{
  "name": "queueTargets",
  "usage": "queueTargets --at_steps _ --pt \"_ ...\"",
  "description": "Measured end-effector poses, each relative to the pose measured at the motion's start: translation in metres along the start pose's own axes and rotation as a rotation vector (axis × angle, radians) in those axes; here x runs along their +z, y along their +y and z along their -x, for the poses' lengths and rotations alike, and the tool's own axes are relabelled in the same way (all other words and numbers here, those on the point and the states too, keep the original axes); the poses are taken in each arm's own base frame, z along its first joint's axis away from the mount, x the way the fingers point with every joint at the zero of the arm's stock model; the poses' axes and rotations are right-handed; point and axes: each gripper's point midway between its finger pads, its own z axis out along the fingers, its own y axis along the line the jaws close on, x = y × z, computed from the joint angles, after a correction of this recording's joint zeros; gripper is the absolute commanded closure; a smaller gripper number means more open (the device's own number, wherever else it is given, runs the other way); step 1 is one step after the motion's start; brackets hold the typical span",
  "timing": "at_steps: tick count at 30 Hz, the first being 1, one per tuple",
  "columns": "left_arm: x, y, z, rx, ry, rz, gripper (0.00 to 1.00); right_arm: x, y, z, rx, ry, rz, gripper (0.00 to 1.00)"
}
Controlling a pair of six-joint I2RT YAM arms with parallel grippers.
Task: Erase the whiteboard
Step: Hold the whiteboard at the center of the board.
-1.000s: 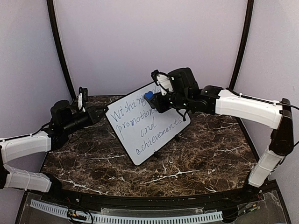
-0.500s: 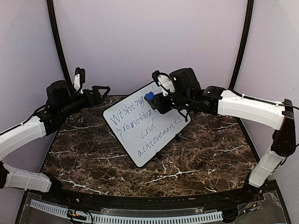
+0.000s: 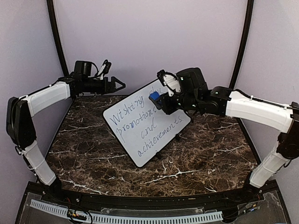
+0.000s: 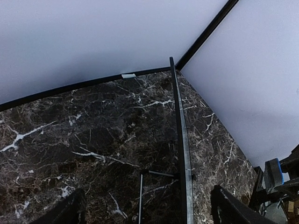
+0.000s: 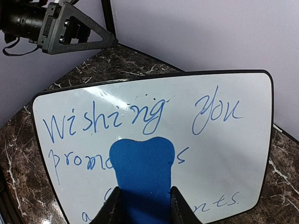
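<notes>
The whiteboard [image 3: 145, 123] stands tilted on a wire stand, with blue handwriting across its face [image 5: 224, 154]. My right gripper [image 3: 156, 99] is shut on a blue eraser [image 3: 153, 96] held over the upper middle of the board. In the right wrist view the eraser [image 5: 142, 172] sits between the fingers of my right gripper [image 5: 142, 200] and hides part of the second line. I cannot tell whether it touches the board. My left gripper [image 3: 119, 86] hangs open at the back left, above and clear of the board's left corner. The left wrist view shows the board edge-on [image 4: 182, 154].
The board stands on a dark marble tabletop [image 3: 93, 154]. The stand's thin legs [image 4: 140, 196] reach out behind the board. Curved black poles [image 3: 58, 51] and pale walls close in the back. A white slotted strip [image 3: 126, 218] runs along the near edge.
My left gripper has let go of the board's left corner, opened, and swung up and back to the rear left. The right gripper with the eraser has barely shifted.
</notes>
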Motion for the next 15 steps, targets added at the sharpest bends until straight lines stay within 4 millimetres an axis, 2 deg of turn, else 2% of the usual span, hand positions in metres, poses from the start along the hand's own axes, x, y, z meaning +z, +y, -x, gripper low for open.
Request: queueTargets --at_steps 2,6,10,15 --pt "0.009 -0.001 -0.012 -0.018 0.054 -0.045 0.14 -0.003 -0.002 -0.001 -0.001 -0.002 -0.009 0.71" --pt "0.014 -0.004 -0.026 -0.043 0.108 -0.095 0.22 -0.003 -0.003 -0.007 -0.002 0.010 -0.013 0.71" --pt "0.013 -0.012 -0.027 -0.046 0.118 -0.144 0.36 -0.002 -0.004 -0.012 -0.002 0.022 -0.014 0.71" --pt "0.013 -0.021 -0.026 -0.047 0.119 -0.194 0.38 0.000 -0.003 -0.014 -0.003 0.030 -0.014 0.71"
